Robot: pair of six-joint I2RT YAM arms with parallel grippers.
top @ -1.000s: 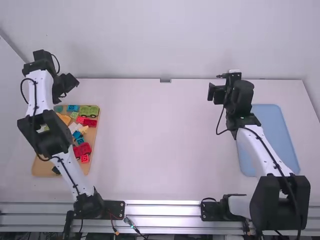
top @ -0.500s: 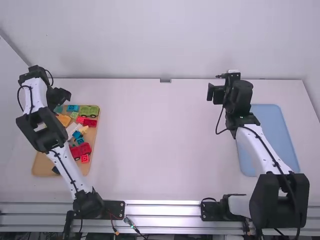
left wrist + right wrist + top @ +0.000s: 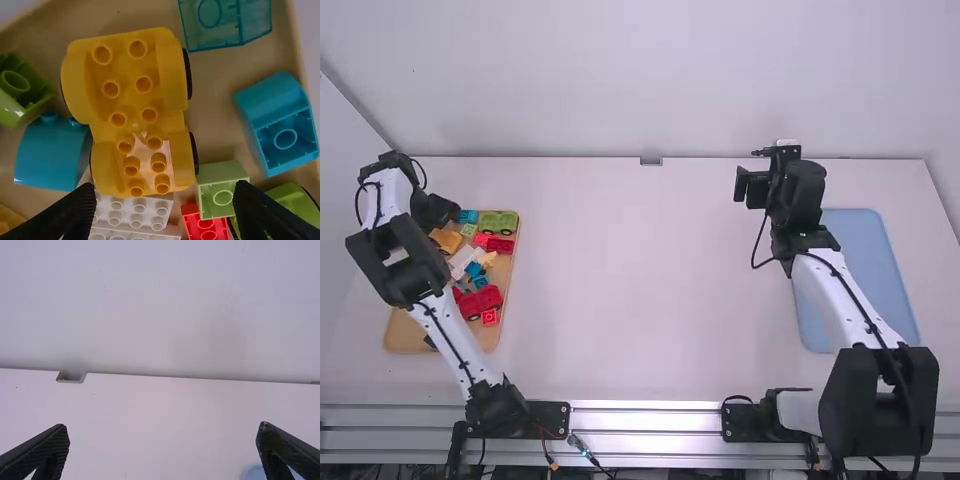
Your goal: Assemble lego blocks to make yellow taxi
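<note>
Partly open: left gripper (image 3: 439, 208) at the block tray (image 3: 404, 336)

Left wrist view: fingers spread, nothing gripped. Yellow wheeled base (image 3: 132, 109) lies on the tray, studs showing, black wheels along its sides. A pale green block (image 3: 224, 175) sits just beside it; white studded block (image 3: 131, 212) close by, and a translucent teal block (image 3: 212, 25) near the opposite end. High view: red wheeled piece (image 3: 488, 297) and green wheeled piece (image 3: 499, 221) lie on the same tray.

Right gripper (image 3: 751, 187): open and also empty, well apart from the blocks, near the blue tray (image 3: 865, 275) on the white table (image 3: 640, 300).
</note>
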